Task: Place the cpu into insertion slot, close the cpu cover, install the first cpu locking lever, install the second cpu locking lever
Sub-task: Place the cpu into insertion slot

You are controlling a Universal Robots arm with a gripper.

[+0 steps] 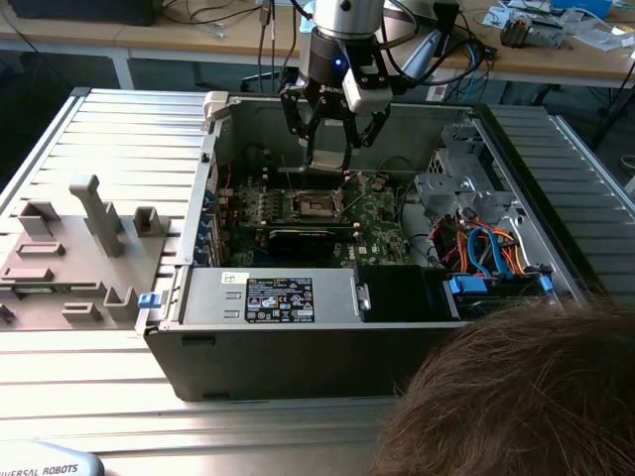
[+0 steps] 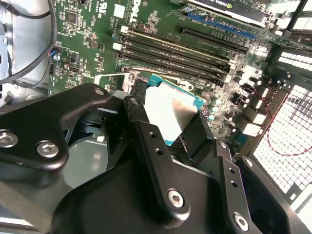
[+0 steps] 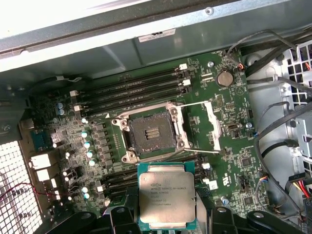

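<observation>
Silver-grey on top with a green rim, the cpu (image 3: 167,197) sits gripped by its edges in my part-open pincer (image 1: 332,157), near the bare insertion slot (image 3: 151,134), while black fingers (image 2: 195,136) hide part of it in the second wrist view.

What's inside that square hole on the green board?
Nothing yet: the insertion slot is empty, just dark with small contacts. The cpu sits in the gripper, apart from it. Nothing hides the slot.
</observation>
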